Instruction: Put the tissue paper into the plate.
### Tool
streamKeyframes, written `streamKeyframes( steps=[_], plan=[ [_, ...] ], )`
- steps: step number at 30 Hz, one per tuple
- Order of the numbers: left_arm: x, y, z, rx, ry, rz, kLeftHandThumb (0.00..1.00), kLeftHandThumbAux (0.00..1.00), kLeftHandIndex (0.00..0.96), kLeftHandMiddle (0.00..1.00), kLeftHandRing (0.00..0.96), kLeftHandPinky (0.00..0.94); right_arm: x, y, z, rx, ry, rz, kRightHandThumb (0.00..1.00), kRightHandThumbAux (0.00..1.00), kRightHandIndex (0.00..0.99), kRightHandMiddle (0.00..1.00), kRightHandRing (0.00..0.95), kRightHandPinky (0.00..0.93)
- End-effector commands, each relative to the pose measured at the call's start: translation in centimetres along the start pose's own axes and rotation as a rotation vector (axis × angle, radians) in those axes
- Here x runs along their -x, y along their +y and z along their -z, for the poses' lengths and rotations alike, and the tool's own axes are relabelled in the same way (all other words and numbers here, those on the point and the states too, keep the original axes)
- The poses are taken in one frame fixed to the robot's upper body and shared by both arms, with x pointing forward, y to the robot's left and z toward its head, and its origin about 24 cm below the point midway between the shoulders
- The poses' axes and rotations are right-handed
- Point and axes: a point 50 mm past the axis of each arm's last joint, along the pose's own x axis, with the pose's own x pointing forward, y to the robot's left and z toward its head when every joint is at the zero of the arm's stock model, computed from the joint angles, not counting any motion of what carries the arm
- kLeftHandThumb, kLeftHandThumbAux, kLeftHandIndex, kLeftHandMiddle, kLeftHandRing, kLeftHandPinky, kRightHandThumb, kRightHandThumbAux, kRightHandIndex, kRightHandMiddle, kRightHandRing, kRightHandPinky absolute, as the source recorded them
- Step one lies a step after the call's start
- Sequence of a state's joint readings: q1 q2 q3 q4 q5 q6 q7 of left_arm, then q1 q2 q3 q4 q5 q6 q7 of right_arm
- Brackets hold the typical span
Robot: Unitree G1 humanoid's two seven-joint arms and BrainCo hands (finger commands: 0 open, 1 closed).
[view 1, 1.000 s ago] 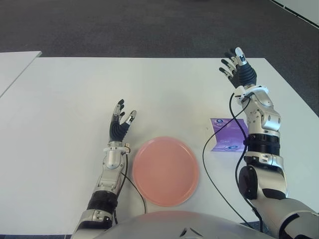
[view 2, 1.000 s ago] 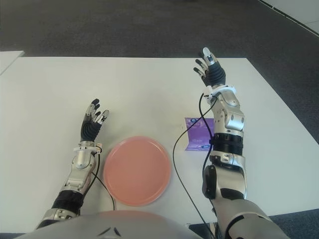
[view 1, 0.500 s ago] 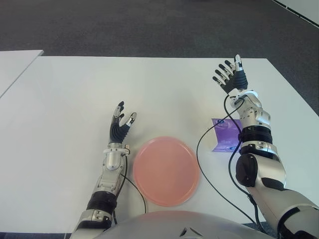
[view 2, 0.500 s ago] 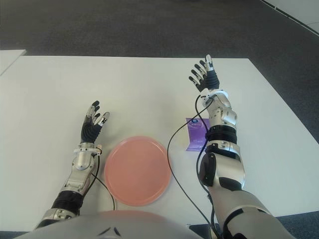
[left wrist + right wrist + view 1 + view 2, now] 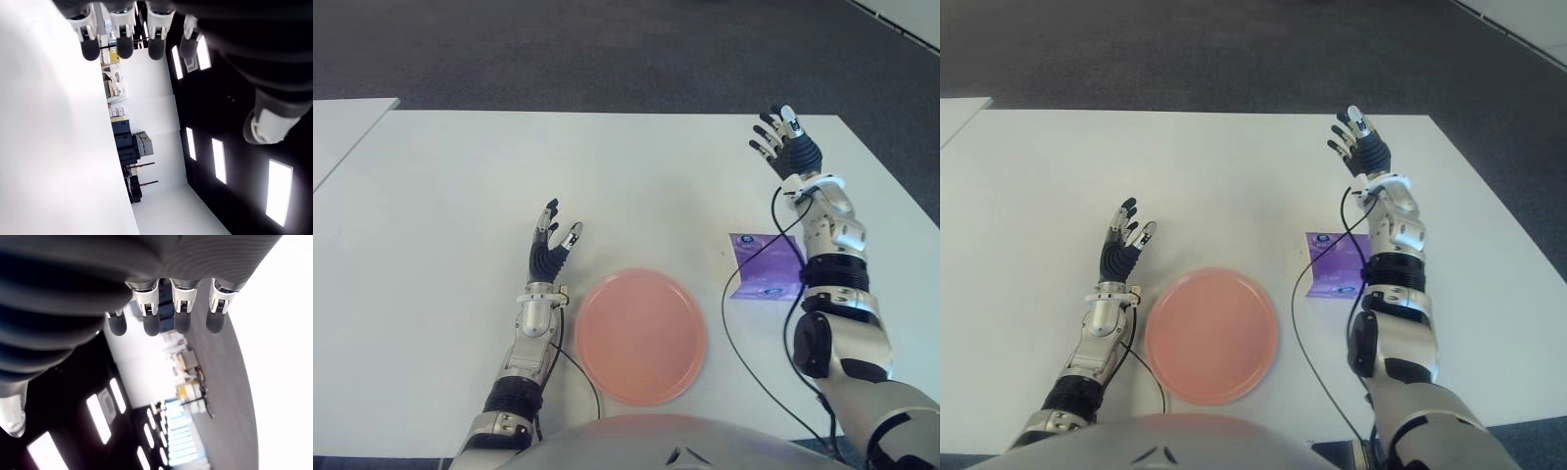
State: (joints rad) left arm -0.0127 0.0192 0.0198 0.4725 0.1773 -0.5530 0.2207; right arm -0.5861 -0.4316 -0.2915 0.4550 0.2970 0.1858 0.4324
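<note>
A flat purple plastic tissue paper packet (image 5: 764, 264) lies on the white desk (image 5: 440, 196), just right of the round pink plate (image 5: 640, 336) and partly behind the right forearm. Its small printed label cannot be read. The right robot hand (image 5: 786, 145), fingers spread and empty, has swung slightly rightward from half a second ago. The left robot hand (image 5: 551, 243) shows left of the plate, open and empty.

Bright, even light; soft faint shadows.

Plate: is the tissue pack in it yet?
No. The pink plate is bare; the purple tissue pack lies on the table to its right, touched by neither open hand.
</note>
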Motion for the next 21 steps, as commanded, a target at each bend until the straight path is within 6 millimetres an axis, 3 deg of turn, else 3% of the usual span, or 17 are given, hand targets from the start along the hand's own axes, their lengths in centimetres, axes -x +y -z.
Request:
streamKeyframes(
  steps=[1, 8, 13, 16, 21],
  plan=[
    [0.3, 0.2, 0.5, -0.007, 0.023, -0.001, 0.001, 0.472, 0.000, 0.000, 0.000, 0.000, 2.2, -1.5, -1.3, 0.190, 0.033, -0.063, 0.391, 0.560, 0.033, 0.004, 0.000, 0.000],
    [0.3, 0.3, 0.7, -0.001, 0.047, -0.015, 0.001, 0.473, 0.000, 0.000, 0.000, 0.000, 4.0, -2.2, -6.6, 0.555, 0.027, -0.180, 0.468, 0.521, 0.027, 0.000, 0.000, 0.000],
    [0.4, 0.4, 0.8, 0.005, 0.057, -0.007, 0.004, 0.488, 0.000, 0.000, 0.000, 0.000, 3.4, -2.6, -9.4, 0.699, 0.015, -0.220, 0.483, 0.424, 0.004, 0.000, 0.000, 0.000],
    [0.4, 0.4, 0.9, 0.017, 0.057, 0.001, 0.003, 0.496, 0.000, 0.000, 0.000, 0.000, 3.1, -2.6, -12.7, 0.841, 0.008, -0.257, 0.482, 0.373, 0.001, 0.000, 0.000, 0.000],
    [0.4, 0.3, 0.9, 0.028, 0.062, 0.007, 0.004, 0.502, 0.000, 0.000, 0.000, 0.000, 3.6, -2.8, -13.2, 0.956, 0.060, -0.303, 0.469, 0.294, 0.000, 0.000, 0.000, 0.000]
  ],
)
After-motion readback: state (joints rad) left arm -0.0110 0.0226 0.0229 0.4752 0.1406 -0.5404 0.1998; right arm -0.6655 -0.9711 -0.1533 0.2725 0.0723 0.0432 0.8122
